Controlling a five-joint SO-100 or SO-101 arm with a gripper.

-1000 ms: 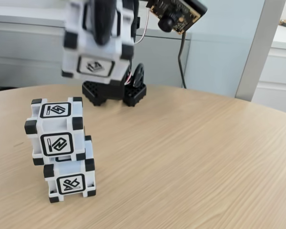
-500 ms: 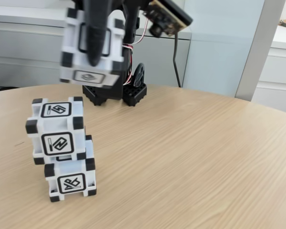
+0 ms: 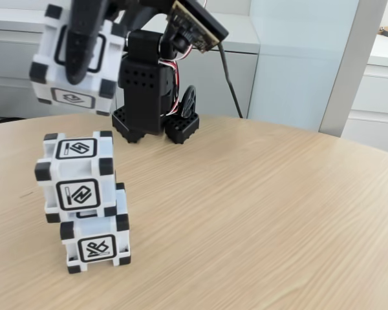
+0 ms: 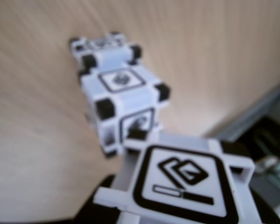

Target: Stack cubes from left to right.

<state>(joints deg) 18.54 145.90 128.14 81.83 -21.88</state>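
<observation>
The claw (image 3: 77, 55) is high above the wooden table (image 3: 258, 213), at the upper left of the fixed view, and it is closed on one cube, the held cube (image 3: 76, 59). One black finger (image 3: 87, 35) lies across the front face of this cube, over the black square frame; the other finger is hidden behind the cube. The held cube is a little tilted and it touches nothing below. Its lower face shows a black-framed line symbol.

Directly below the claw, with a clear gap of air between, two other cubes stand as a short stack on the table. The top cube of the stack (image 3: 76, 175) rests on the bottom cube (image 3: 96, 239), but it is shifted to the left and a bit to the back, so it hangs over the edge of the bottom one. The held cube is approximately above the top cube, slightly to the left of it in the fixed view.

Behind the claw and to the right of it, the black base of the arm (image 3: 156, 123) stands on the far edge of the table. A small camera board (image 3: 194, 26) sticks out to the right of the claw at the top.

In the wrist view, the held cube (image 4: 182, 182) fills the lower right, very near. Beyond it the top cube (image 4: 123, 100) is seen, and further away the bottom cube (image 4: 105, 49), both blurred.
</observation>
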